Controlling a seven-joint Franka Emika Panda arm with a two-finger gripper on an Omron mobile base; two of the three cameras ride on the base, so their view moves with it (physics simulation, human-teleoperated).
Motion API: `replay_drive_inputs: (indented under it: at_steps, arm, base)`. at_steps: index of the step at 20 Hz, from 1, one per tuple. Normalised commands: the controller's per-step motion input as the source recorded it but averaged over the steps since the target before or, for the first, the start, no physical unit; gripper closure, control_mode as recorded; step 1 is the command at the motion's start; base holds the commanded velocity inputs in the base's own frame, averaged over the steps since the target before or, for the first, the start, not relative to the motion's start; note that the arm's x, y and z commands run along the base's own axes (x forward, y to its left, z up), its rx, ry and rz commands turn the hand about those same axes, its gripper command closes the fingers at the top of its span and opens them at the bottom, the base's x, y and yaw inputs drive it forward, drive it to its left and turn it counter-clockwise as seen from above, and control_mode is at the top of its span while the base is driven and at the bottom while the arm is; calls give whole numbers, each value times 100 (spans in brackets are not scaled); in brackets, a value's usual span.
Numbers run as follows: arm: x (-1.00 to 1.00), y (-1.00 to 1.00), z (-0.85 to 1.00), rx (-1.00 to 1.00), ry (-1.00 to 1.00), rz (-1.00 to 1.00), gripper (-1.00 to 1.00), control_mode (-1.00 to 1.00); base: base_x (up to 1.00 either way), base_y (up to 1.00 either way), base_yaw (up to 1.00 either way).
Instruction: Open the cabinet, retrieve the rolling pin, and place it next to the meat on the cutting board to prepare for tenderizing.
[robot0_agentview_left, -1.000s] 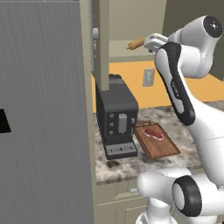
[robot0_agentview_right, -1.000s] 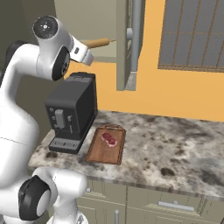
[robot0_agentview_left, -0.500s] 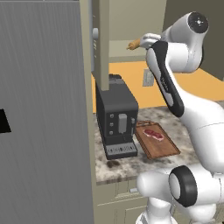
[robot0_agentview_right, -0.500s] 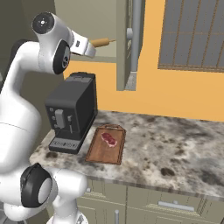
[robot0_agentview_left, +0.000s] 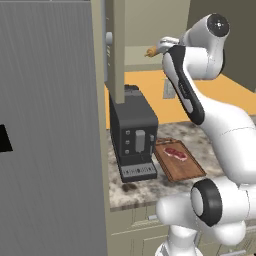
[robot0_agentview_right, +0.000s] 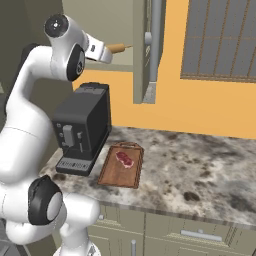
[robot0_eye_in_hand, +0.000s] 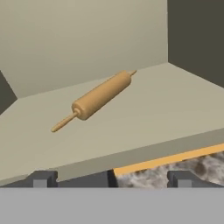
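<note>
Over the last second I've swung the arm's upper joints round toward the open cabinet (robot0_agentview_right: 141, 60), while the base views have not shifted, so only the arm moved and the wrist now points at the shelf. In the hand view the rolling pin (robot0_eye_in_hand: 99, 97) lies untouched on the shelf, slanting from 8 o'clock to 2 o'clock, well ahead of my gripper (robot0_eye_in_hand: 111, 180), whose jaws are spread wide and hold nothing. The meat (robot0_agentview_right: 124, 159) waits on the cutting board (robot0_agentview_right: 120, 172) just beside the coffee machine (robot0_agentview_right: 82, 129), so my judgement is that the reach into the cabinet comes next.
</note>
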Motion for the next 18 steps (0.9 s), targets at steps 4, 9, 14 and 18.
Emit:
replay_drive_inputs:
  at_steps: [4, 9, 14, 18]
  arm:
    - [50, 0, 1, 0, 1, -1, -100, -100]
    - [46, 0, 1, 0, 4, -2, -100, -100]
    - [44, 5, 0, 0, 6, -5, -100, -100]
    - [50, 7, 0, 0, 7, -8, -100, -100]
  base:
    - [0, 0, 0]
    - [0, 0, 0]
    - [0, 0, 0]
    - [0, 0, 0]
